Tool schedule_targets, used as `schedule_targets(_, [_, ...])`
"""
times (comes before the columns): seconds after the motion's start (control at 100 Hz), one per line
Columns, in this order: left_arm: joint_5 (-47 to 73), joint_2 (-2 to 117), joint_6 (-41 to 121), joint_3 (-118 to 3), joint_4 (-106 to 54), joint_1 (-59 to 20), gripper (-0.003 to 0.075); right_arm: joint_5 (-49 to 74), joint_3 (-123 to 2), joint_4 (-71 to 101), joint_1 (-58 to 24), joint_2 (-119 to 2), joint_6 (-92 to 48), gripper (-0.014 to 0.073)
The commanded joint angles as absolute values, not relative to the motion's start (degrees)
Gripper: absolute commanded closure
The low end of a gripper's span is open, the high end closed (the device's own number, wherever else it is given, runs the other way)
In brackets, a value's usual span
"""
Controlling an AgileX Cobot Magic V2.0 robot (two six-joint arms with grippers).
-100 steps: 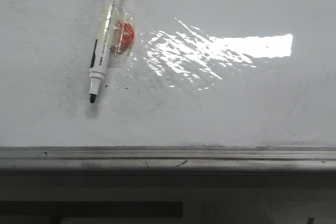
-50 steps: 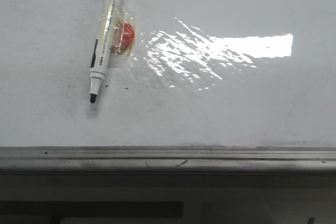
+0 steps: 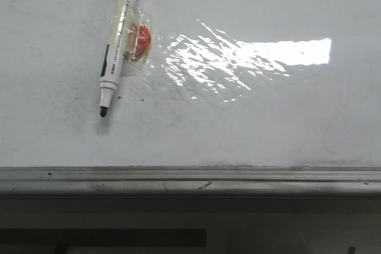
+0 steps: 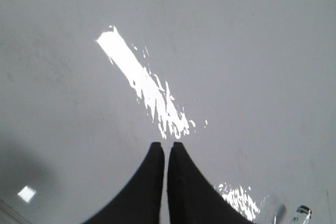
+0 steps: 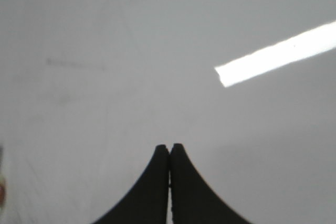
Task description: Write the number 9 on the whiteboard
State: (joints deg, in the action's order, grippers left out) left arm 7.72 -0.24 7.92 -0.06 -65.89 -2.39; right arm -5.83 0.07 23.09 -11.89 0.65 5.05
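Whiteboard (image 3: 250,129) blank, no 9 yet. Marker (image 3: 117,46) uncapped, taped to red piece (image 3: 140,38), ungripped. Left claw (image 4: 165,148) and right claw (image 5: 169,149) pressed together, empty. Spread one claw, straddle barrel squarely before pinching.

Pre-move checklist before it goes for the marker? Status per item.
1. Marker lying on the whiteboard: ok.
2. Cap off, black tip exposed: ok.
3. Barrel free to pick: not ok, tape with a red piece wraps its middle.
4. Left claw open for a grasp: not ok, shut, holding nothing.
5. Right claw open: not ok, shut, holding nothing.
6. Writing area blank: ok, no 9 drawn; only tiny dark specks near the tip.
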Motion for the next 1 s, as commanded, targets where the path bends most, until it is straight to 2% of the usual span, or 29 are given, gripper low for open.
schedule_targets(0.0, [10.3, -1.7, 12.3, -2.3, -66.8, -3.4, 0.0741, -12.7, -5.3, 27.7, -11.6, 1.5, 5.5, 0.0656])
schedule_targets(0.07, [14.8, -0.4, 21.0, -6.5, -64.3, -3.9, 0.0741, -7.0, -11.1, 23.4, -11.6, 1.0, 4.0, 0.0656])
schedule_targets(0.2, [20.2, 6.8, 30.3, -15.8, -54.2, -4.0, 0.0741, 12.4, -22.0, 10.4, -11.6, -2.7, -0.6, 0.0643])
schedule_targets(0.27, [22.5, 12.4, 31.4, -20.2, -48.0, -4.0, 0.074, 19.0, -26.7, 5.4, -11.6, -5.7, -0.8, 0.0576])
schedule_targets(0.34, [25.9, 18.8, 32.6, -24.2, -44.5, -4.0, 0.0727, 23.2, -30.1, 2.5, -11.6, -8.8, -1.2, 0.0441])
schedule_targets(0.41, [28.1, 24.1, 35.1, -27.1, -42.4, -5.3, 0.0641, 26.7, -32.5, 1.8, -11.6, -11.8, -1.2, 0.0307])
schedule_targets(0.46, [29.8, 27.6, 37.4, -28.9, -42.4, -6.7, 0.0528, 29.4, -33.8, 1.8, -11.6, -13.9, -1.2, 0.0232])
schedule_targets(0.53, [32.4, 32.6, 38.4, -30.8, -42.4, -8.6, 0.0395, 32.6, -34.7, 1.8, -11.6, -16.1, -1.3, 0.0175])
schedule_targets(0.6, [33.5, 37.3, 38.4, -31.8, -43.7, -11.0, 0.0329, 33.6, -34.8, 1.9, -11.6, -17.1, -1.3, 0.0172])
schedule_targets(0.81, [34.7, 49.5, 38.4, -34.9, -52.2, -22.8, 0.0332, 33.6, -34.8, 1.9, -11.6, -17.2, -1.3, 0.0172])
schedule_targets(0.99, [21.4, 55.6, 38.4, -36.7, -55.5, -35.3, 0.0332, 33.6, -34.8, 1.9, -11.6, -17.2, -1.3, 0.0172])
